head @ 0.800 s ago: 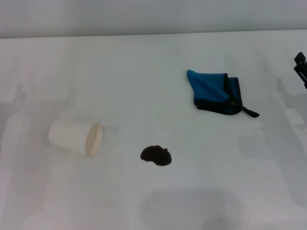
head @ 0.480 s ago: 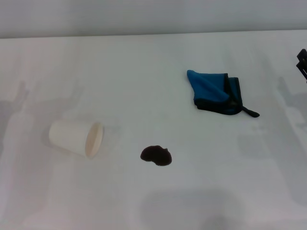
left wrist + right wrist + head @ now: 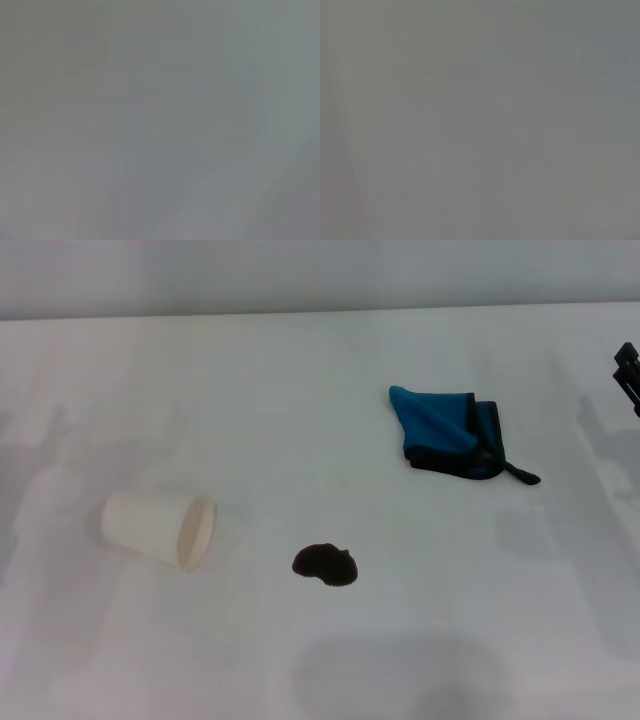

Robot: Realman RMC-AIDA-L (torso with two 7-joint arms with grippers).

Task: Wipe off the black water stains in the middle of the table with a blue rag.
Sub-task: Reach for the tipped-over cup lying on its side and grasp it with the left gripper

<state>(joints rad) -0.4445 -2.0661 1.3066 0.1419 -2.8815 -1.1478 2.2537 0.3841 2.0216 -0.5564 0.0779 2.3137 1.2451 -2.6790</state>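
Observation:
The black water stain [image 3: 325, 565] is a small glossy dark blot on the white table [image 3: 300, 400], near the front middle. The blue rag [image 3: 450, 432] lies crumpled to the right and farther back, its black loop tab pointing right. Nothing touches the rag or the stain. Only a black tip of my right gripper [image 3: 628, 368] shows at the far right edge, well to the right of the rag. My left gripper is out of view. Both wrist views show only plain grey.
A white paper cup [image 3: 160, 530] lies on its side at the left, its mouth facing the stain. The table's far edge [image 3: 320, 312] runs along the back.
The right gripper's tip at the right edge has barely moved. The rag, the stain and the cup have not moved.

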